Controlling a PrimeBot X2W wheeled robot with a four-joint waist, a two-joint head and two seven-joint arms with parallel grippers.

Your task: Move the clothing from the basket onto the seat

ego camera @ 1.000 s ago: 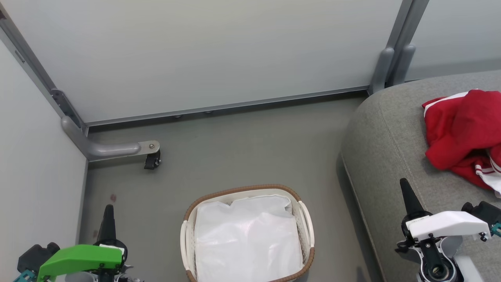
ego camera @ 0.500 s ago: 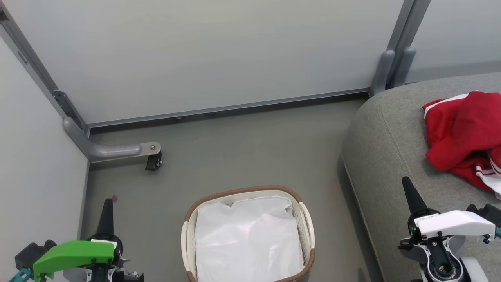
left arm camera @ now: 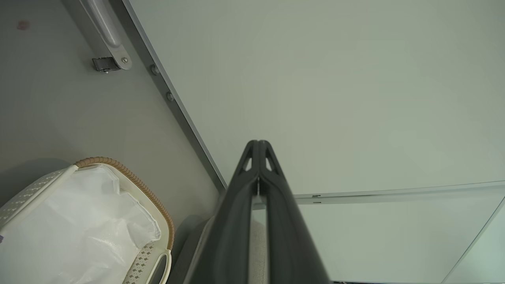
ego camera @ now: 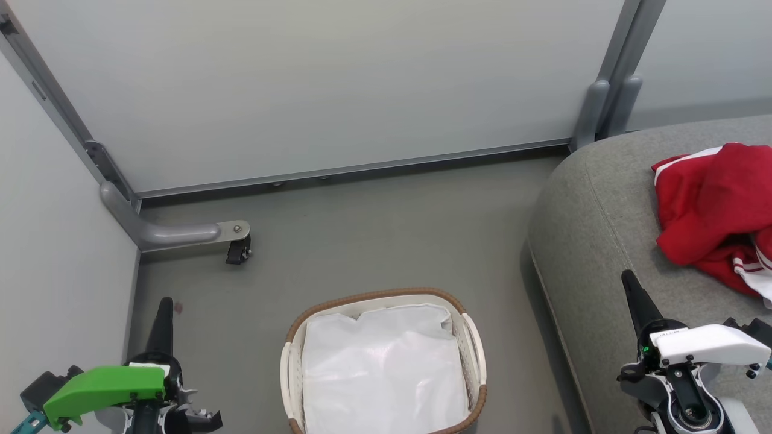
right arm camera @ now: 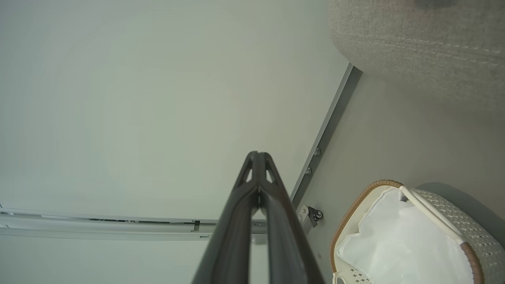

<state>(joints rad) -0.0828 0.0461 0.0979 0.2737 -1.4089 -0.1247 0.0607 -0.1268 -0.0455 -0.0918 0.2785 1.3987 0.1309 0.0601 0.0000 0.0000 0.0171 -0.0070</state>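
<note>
The red clothing [ego camera: 715, 208] with white striped trim lies bunched on the grey seat [ego camera: 597, 223] at the right of the head view. On the floor in the lower middle stands the white basket [ego camera: 473, 337] with its brown rim, holding just its white liner [ego camera: 383, 371]; the basket [left arm camera: 158, 221] and basket [right arm camera: 469, 236] also show in both wrist views. My left gripper [ego camera: 164, 304] is shut with nothing in it, left of the basket. My right gripper [ego camera: 629, 278] is shut and holds nothing, above the seat's front part. The tips meet in the left gripper [left arm camera: 258, 142] and right gripper [right arm camera: 257, 154].
Pale partition panels [ego camera: 313, 84] with grey frames close off the back and left. A grey bracket foot with a black caster [ego camera: 237, 250] juts onto the floor at the left. Open grey floor [ego camera: 386, 229] lies between the basket, the panels and the seat.
The whole head picture has shifted slightly, so the camera moved. Both grippers sit a little higher in it and stay shut. The clothing and basket keep their places.
</note>
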